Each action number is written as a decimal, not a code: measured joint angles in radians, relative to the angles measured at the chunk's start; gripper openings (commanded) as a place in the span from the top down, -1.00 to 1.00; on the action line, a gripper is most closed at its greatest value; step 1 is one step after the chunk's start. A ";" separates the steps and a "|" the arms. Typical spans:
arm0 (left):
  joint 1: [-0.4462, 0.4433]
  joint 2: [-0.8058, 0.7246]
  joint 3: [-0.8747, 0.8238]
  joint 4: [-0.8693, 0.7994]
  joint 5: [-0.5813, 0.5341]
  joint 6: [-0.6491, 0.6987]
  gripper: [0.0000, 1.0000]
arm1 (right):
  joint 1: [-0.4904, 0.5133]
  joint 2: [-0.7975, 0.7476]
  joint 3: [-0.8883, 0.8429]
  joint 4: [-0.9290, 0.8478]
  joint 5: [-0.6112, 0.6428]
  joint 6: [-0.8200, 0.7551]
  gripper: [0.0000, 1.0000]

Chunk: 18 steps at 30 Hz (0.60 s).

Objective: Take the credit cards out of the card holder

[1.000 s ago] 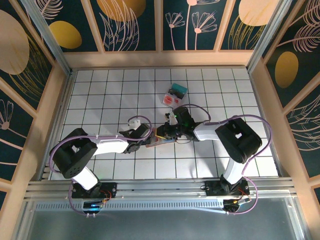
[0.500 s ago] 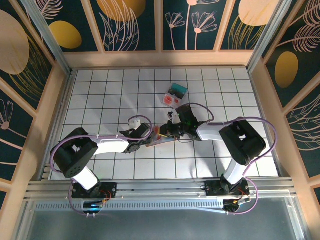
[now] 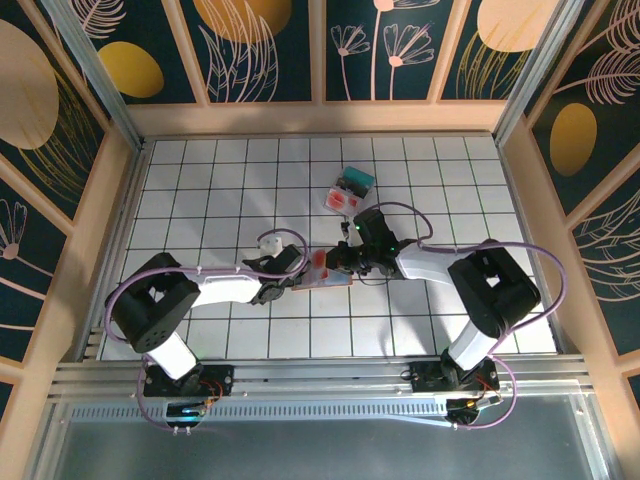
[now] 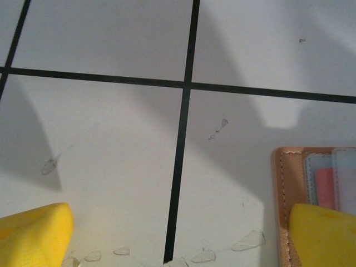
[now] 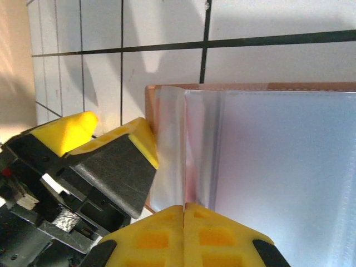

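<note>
Right gripper [image 5: 184,216]: fingers pressed fully together, tips at edge of card holder [image 5: 267,167], over its open blue-grey inside. Whether they pinch anything, cannot tell. Left gripper [image 4: 178,239]: spread wide, one yellow finger [image 4: 322,236] over tan border of card holder, other over bare desk [image 4: 111,139]. Card holder lies open and flat, mid-desk, between both grippers. Pink card [image 4: 324,186] sits in clear pocket. Clear plastic box [image 3: 350,187] stands apart, farther back.

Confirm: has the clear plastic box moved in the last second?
No. The clear plastic box sits across the same grid lines of the table as a second ago.
</note>
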State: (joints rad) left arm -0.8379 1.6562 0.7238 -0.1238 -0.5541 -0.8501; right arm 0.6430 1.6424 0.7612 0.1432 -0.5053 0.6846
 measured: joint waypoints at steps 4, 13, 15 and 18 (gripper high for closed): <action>0.001 0.003 0.008 -0.023 -0.029 0.001 -0.98 | 0.000 -0.002 0.011 -0.036 0.028 -0.023 1.00; 0.025 0.002 0.013 -0.063 -0.091 0.023 -0.97 | 0.007 -0.011 0.038 -0.085 0.067 -0.055 1.00; 0.027 0.000 0.013 -0.071 -0.101 0.034 -0.98 | 0.008 -0.013 0.042 -0.093 0.070 -0.058 1.00; 0.031 -0.005 0.014 -0.085 -0.114 0.050 -0.97 | 0.011 -0.015 0.049 -0.100 0.075 -0.059 1.00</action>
State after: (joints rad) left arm -0.8074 1.6516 0.7380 -0.2089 -0.6682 -0.8001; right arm 0.6537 1.6276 0.8104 0.0433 -0.4301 0.6254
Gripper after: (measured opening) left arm 0.988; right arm 0.045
